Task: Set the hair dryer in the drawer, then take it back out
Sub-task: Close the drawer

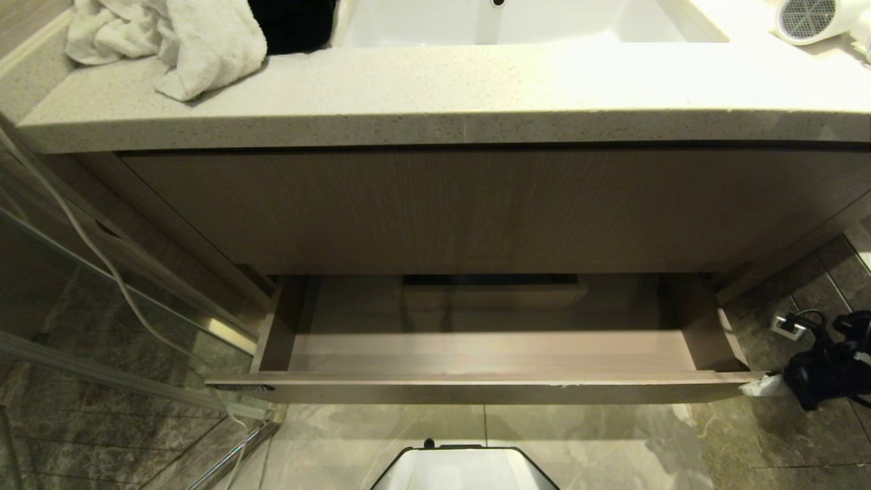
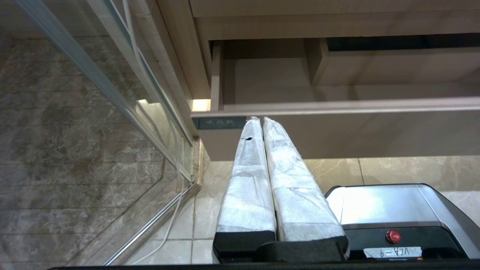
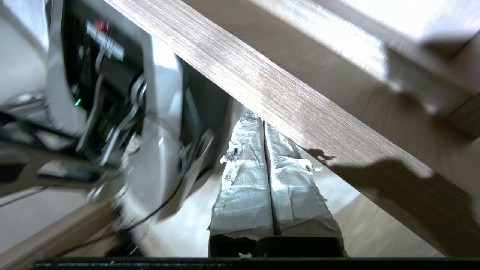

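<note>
You face the desk [image 1: 435, 95], its sink [image 1: 517, 24] set in at the far middle. A towel [image 1: 170, 41] lies on its far left, the hair dryer [image 1: 813, 19] on its far right. Below the desk's front panel [image 1: 476, 211], the drawer [image 1: 476, 384] stands pulled out toward you. The right end effector [image 1: 765, 386] sits at the drawer front's right end; the left end effector [image 2: 258, 123] is held back, pointing toward its left end.
</note>
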You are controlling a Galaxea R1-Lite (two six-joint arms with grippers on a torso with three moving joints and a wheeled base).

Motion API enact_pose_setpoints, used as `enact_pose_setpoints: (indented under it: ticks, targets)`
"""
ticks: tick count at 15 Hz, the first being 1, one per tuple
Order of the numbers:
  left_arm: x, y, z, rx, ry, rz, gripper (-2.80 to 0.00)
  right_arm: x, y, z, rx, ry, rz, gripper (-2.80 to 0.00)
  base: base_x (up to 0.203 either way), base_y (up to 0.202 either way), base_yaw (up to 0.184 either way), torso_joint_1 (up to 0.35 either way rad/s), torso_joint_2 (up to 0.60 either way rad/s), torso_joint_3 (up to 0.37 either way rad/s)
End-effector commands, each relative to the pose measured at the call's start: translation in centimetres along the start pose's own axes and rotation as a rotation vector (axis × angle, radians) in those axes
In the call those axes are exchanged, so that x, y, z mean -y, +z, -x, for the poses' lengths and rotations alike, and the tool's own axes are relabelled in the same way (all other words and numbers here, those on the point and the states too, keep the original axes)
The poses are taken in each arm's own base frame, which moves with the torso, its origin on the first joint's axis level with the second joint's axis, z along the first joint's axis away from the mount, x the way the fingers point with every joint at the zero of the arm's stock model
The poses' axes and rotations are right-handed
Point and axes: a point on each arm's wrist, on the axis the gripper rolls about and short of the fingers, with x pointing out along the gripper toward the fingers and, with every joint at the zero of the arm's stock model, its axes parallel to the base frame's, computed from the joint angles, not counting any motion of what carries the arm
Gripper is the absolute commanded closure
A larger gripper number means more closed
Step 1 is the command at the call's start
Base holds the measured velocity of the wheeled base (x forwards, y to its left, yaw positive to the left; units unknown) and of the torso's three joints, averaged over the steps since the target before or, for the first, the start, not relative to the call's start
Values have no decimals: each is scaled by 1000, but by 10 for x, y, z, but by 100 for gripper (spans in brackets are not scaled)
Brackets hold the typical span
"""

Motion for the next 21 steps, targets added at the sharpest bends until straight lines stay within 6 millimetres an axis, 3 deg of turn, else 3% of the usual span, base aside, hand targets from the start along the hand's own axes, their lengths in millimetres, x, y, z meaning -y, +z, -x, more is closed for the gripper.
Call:
enact_pose_setpoints:
  ticks: [1,13,21]
  targets:
    - [0,0,0,0,1,0,0,3,5,3,43,-23,45,0,0,0,0,0,0,0]
    - [0,0,0,2,0,0,0,25,37,1,224,-91,250,0,0,0,0,0,0,0]
    - [0,0,0,2,0,0,0,19,57,0,245,-106,317,0,0,0,0,0,0,0]
